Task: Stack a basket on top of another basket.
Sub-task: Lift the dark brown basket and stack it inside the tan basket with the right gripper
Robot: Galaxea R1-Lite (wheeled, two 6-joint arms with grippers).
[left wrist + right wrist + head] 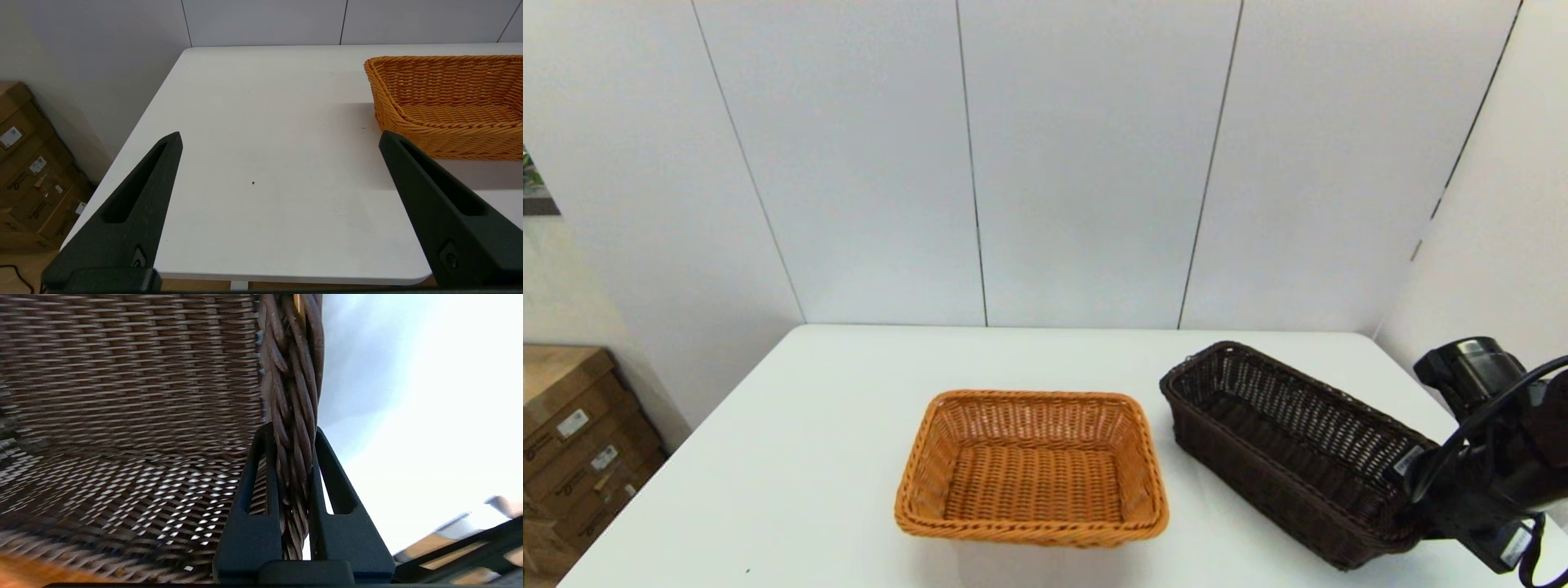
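Note:
The dark brown basket lies on the table's right side, its near right end tipped slightly up. My right gripper is shut on that end's braided rim, one finger inside the basket and one outside. The orange-tan basket stands empty at the table's middle front, also seen from the left wrist. My left gripper hovers open above the table's left front corner, well apart from the orange-tan basket and holding nothing.
The white table ends at a panelled wall behind. Cardboard boxes stand on the floor beyond the table's left edge. A bare strip of table lies between the two baskets.

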